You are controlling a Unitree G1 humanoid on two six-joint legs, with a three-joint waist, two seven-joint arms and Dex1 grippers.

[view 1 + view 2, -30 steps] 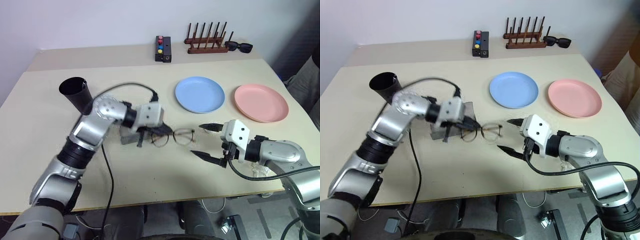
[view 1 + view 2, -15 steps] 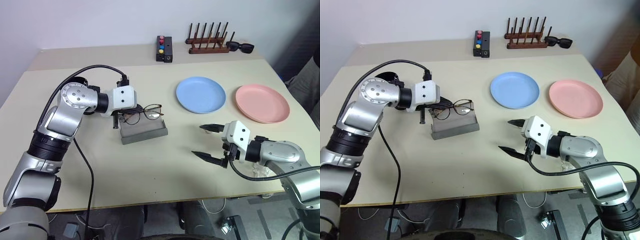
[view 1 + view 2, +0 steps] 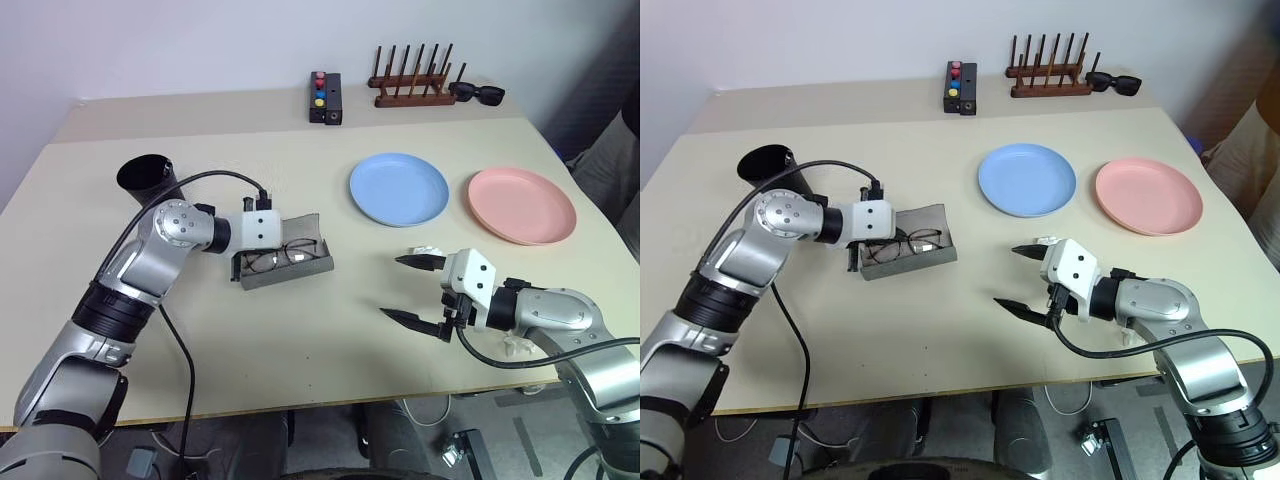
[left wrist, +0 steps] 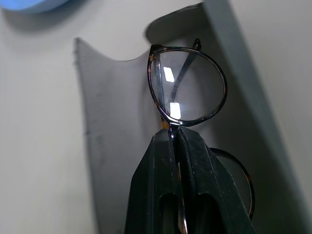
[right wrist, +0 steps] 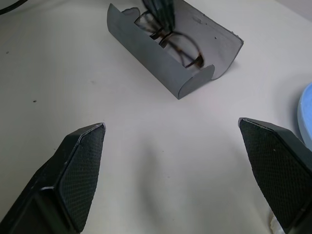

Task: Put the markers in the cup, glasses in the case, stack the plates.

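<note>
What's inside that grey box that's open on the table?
Inside the open grey glasses case lie the wire-framed glasses, pinched at the bridge by the left claw. Its fingers cover part of the nearer lens, and the case's floor beneath stays hidden.

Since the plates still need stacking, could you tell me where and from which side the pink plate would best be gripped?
Probably at the near rim of the pink plate, from the robot's side. It lies flat and shallow, so only its raised edge offers the jaws a lip. The right gripper is open and hangs well to the left of that edge; the blue plate lies apart to its left.
</note>
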